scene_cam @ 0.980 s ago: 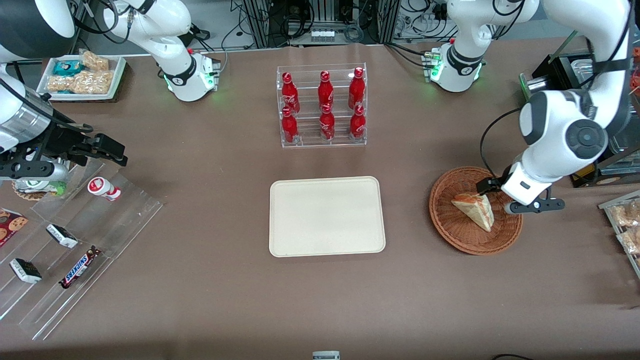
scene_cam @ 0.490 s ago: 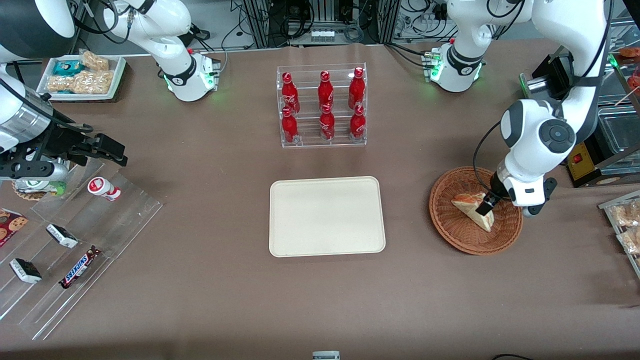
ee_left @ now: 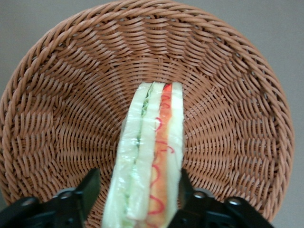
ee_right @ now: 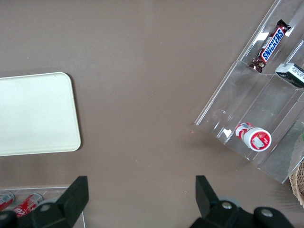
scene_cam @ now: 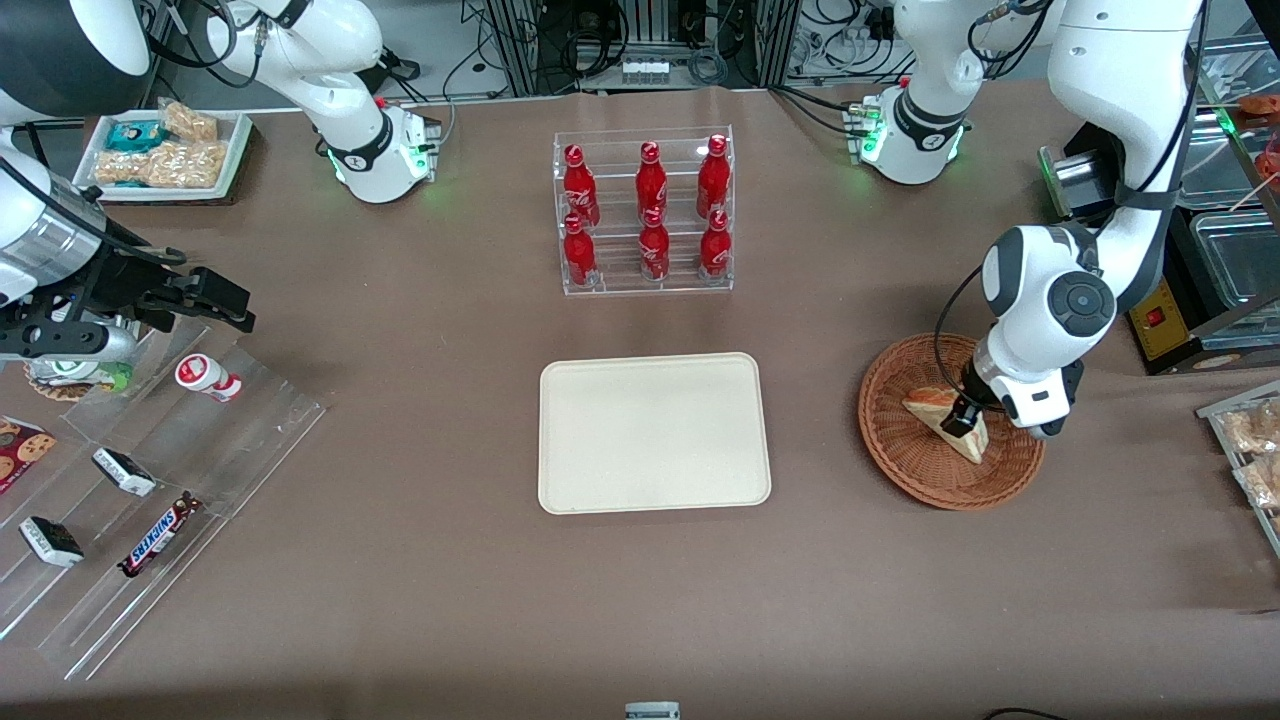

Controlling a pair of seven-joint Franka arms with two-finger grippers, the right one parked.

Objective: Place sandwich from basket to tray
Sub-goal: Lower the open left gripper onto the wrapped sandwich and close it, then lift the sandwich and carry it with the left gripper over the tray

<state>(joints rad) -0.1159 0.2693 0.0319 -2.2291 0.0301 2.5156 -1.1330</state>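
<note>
The sandwich (scene_cam: 926, 404), a wrapped white wedge with red and green filling, lies in the round brown wicker basket (scene_cam: 893, 455) toward the working arm's end of the table. In the left wrist view the sandwich (ee_left: 152, 156) stands on edge in the basket (ee_left: 71, 95). My left gripper (scene_cam: 962, 420) is down in the basket, open, with one black finger on each side of the sandwich (ee_left: 138, 184). One finger (ee_left: 186, 186) is against the wrap, the other stands a little apart. The cream tray (scene_cam: 655, 432) lies bare at mid-table and also shows in the right wrist view (ee_right: 33, 114).
A clear rack of red bottles (scene_cam: 645, 210) stands farther from the camera than the tray. A clear stepped rack with snacks (scene_cam: 150, 470) and a white tray of snack packs (scene_cam: 165, 150) lie toward the parked arm's end. Snack packs (scene_cam: 1250, 440) sit beside the basket.
The left gripper has swung from the basket's edge over the sandwich and come down, so its fingers now straddle the wedge. The sandwich has not moved.
</note>
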